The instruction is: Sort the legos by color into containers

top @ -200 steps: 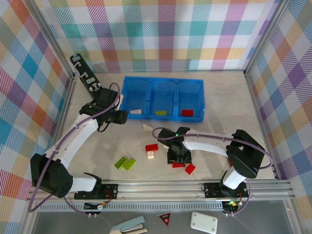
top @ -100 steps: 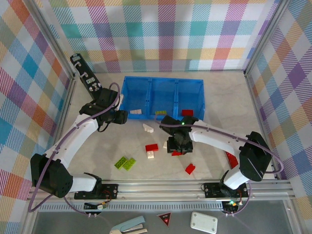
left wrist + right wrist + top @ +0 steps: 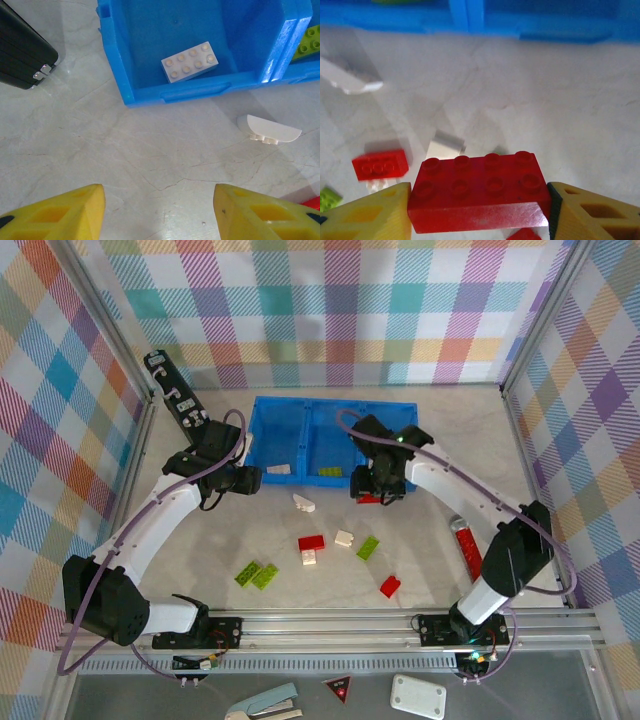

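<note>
The left gripper (image 3: pixel 160 210) hangs with yellow fingers spread and bare, just before the blue tray (image 3: pixel 175 92); the tray's left compartment holds a cream eight-stud brick (image 3: pixel 190 61), the middle a lime brick (image 3: pixel 330 472); the right gripper (image 3: pixel 479 200) pinches a glossy red eight-stud brick (image 3: pixel 479 185) by its ends, beside the right compartment's near wall.

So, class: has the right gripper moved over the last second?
Yes. Carrying a red brick, the right gripper moved away from the near rail, up to the blue tray's near wall.
</note>
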Motion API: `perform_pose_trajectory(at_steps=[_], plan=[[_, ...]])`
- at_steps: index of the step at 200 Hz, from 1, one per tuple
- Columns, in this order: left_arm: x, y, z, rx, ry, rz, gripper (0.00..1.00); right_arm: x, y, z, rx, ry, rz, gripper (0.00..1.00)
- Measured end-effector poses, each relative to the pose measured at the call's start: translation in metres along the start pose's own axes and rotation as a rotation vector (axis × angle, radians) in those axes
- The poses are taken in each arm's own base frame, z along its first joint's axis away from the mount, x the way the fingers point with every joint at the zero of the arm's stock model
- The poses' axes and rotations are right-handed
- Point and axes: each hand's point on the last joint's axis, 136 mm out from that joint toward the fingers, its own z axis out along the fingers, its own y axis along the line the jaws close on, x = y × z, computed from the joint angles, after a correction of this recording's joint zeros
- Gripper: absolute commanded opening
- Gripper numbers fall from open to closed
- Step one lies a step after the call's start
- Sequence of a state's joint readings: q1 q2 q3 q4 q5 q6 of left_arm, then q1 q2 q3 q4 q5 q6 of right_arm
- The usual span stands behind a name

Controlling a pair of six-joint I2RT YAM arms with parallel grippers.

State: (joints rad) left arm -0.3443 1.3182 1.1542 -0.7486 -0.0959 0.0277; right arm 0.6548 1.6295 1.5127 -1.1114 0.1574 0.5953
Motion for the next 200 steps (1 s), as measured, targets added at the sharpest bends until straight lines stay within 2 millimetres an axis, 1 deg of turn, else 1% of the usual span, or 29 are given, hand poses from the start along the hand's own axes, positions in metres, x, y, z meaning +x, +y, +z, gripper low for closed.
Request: perform_pose_trajectory(at_steps=[26,69,88,108,129,151,180,200], plan=[[0.000,0.000,0.000,0.000,0.000,0.000,0.59,-0.029,-0.012,0.004,0.016,-0.010,0.017,0.63],[0.000,0.000,0.000,0.000,0.000,0.000,0.59,-0.080,-0.034,0.016,0.035,-0.027,0.053,0.63],[0.000,0.000,0.000,0.000,0.000,0.000,0.59,-0.100,-0.041,0.025,0.036,-0.026,0.063,0.63],[0.000,0.000,0.000,0.000,0.000,-0.001,0.59,-0.116,-0.047,0.039,0.037,-0.015,0.071,0.63],[0.000,0.000,0.000,0.000,0.000,-0.001,0.59,-0.127,-0.054,0.056,0.042,0.007,0.082,0.63],[0.000,0.000,0.000,0.000,0.000,-0.001,0.59,-0.134,-0.061,0.073,0.048,0.033,0.086,0.63],[0.000,0.000,0.000,0.000,0.000,-0.001,0.59,-0.136,-0.065,0.093,0.048,0.070,0.091,0.63],[0.000,0.000,0.000,0.000,0.000,-0.001,0.59,-0.134,-0.066,0.108,0.054,0.101,0.081,0.63]])
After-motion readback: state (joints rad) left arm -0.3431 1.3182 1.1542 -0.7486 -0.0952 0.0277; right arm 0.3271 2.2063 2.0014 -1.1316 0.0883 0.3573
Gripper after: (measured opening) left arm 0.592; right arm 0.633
